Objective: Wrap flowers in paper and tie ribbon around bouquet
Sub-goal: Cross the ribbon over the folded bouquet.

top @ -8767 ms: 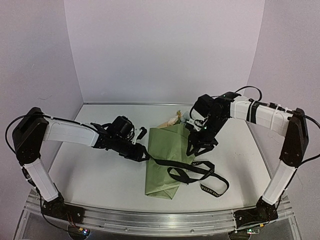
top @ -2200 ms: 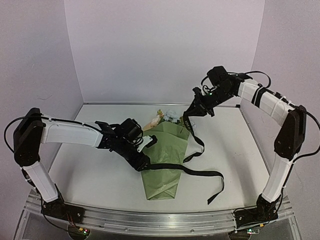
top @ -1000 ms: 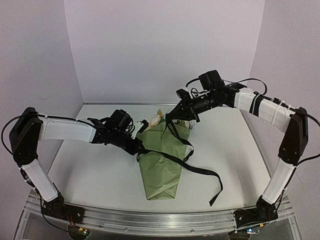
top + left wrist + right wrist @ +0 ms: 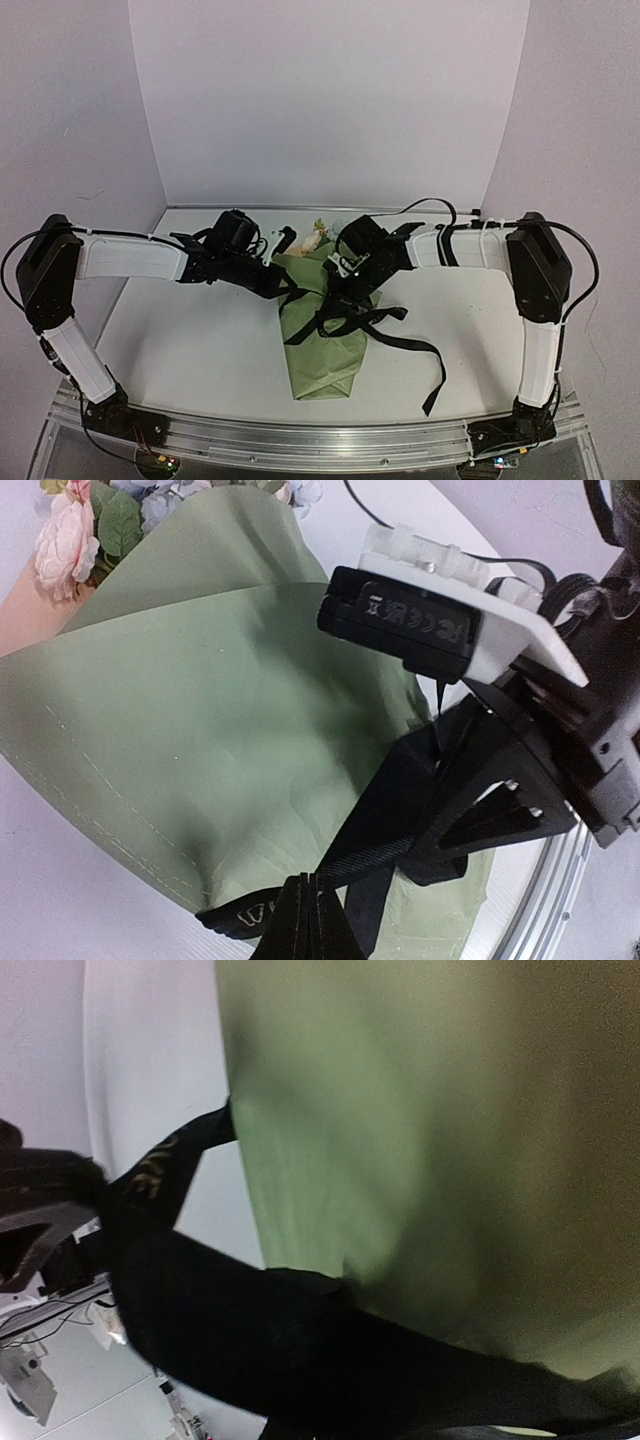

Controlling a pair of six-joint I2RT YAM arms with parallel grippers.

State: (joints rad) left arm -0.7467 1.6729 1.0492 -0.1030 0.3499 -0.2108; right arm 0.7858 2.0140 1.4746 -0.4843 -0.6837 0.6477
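The bouquet [image 4: 322, 358], a smooth matte olive paper cone with pale flowers [image 4: 314, 238] at its wide far end, lies mid-bench [image 4: 180, 345]. The left end effector [image 4: 288, 292] and right end effector [image 4: 336, 296] are each pinched fully closed on the flat, woven black ribbon [image 4: 412, 346], which crosses the cone in loose loops.

Top view: looking down from high behind the arms [image 4: 130, 262].
Wrist views: both looking very close at the paper [image 4: 200, 710].

Soft, even light, faint shadows; in the right wrist view the paper [image 4: 420, 1110] blurs, perhaps too close.
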